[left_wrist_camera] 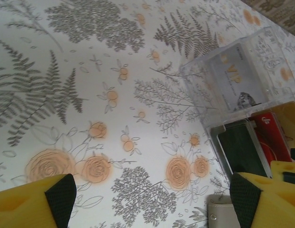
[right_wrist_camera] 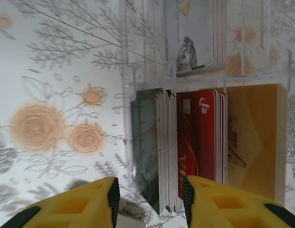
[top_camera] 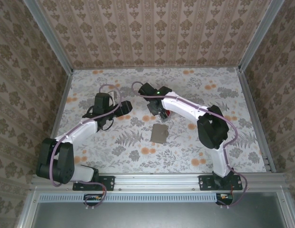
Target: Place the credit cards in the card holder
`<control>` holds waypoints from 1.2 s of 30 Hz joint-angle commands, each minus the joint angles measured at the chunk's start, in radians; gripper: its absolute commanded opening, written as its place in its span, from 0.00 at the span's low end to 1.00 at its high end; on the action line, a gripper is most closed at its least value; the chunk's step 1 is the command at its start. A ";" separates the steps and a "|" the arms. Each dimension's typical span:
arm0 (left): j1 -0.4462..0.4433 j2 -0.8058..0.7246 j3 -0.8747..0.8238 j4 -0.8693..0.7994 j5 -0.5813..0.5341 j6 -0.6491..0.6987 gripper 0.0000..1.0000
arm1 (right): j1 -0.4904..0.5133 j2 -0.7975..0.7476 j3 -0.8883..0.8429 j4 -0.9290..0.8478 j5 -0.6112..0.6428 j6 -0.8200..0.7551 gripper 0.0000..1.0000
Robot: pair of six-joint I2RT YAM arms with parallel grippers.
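Two arms reach over a floral table (top_camera: pixel 223 90). We see the left gripper (left_wrist_camera: pixel 147 204) with its yellow fingers spread wide above bare cloth, holding nothing. The right gripper (right_wrist_camera: pixel 150 202) stands partly apart astride a black stack of credit cards (right_wrist_camera: pixel 152 142) upright in a clear box (right_wrist_camera: pixel 145 61), beside red cards (right_wrist_camera: pixel 200 137). Its pads seem not to touch the stack. The grey card holder (top_camera: pixel 160 133) lies flat just beside the box, toward the arms' bases.

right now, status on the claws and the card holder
Left claw open, empty. Right claw open, astride black cards in clear box. Card holder flat on table nearby. Box walls crowd the stack.
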 commanded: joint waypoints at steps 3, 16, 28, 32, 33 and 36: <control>0.036 -0.063 -0.047 0.041 -0.042 -0.048 0.89 | 0.012 0.069 0.063 -0.083 0.121 0.047 0.42; 0.062 -0.087 -0.079 0.046 -0.047 -0.072 0.89 | 0.037 0.171 0.104 -0.120 0.253 0.057 0.42; 0.062 -0.082 -0.082 0.048 -0.042 -0.080 0.89 | 0.062 0.245 0.140 -0.153 0.443 0.059 0.42; 0.062 -0.076 -0.079 0.052 -0.036 -0.083 0.89 | 0.062 0.244 0.136 -0.150 0.501 0.049 0.43; 0.062 -0.073 -0.079 0.053 -0.036 -0.084 0.89 | 0.062 0.244 0.136 -0.148 0.507 0.045 0.43; 0.062 -0.070 -0.078 0.057 -0.033 -0.087 0.89 | 0.062 0.237 0.133 -0.146 0.521 0.043 0.43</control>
